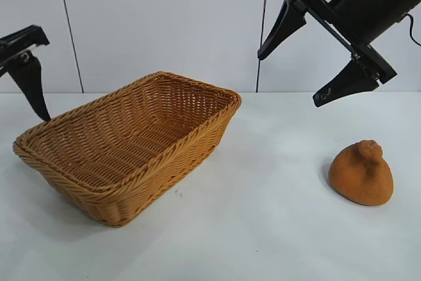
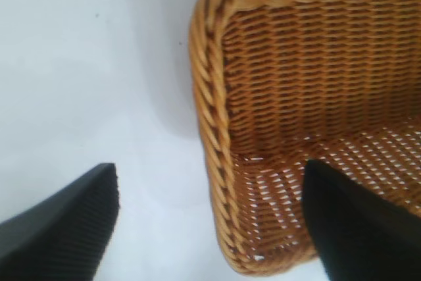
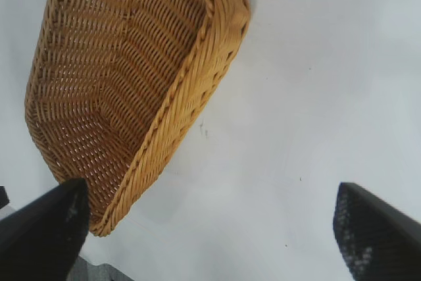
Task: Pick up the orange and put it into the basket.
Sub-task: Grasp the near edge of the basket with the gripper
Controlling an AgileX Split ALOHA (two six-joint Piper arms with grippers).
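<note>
The orange (image 1: 362, 173), a rough orange-brown lump with a knob on top, lies on the white table at the right. The tan wicker basket (image 1: 131, 143) stands at the left with nothing inside. My right gripper (image 1: 289, 78) hangs wide open in the air, above the orange and a little to its left, touching nothing. In the right wrist view the basket (image 3: 131, 77) shows beyond the open right gripper (image 3: 210, 212); the orange is out of that view. My left gripper (image 2: 210, 172) is open above the basket's corner (image 2: 217, 136); one of its fingers (image 1: 31, 87) shows at the far left.
The white table (image 1: 263, 215) spreads between basket and orange. A pale panelled wall (image 1: 164, 24) stands behind. A dark edge of the table (image 3: 99, 273) shows in the right wrist view.
</note>
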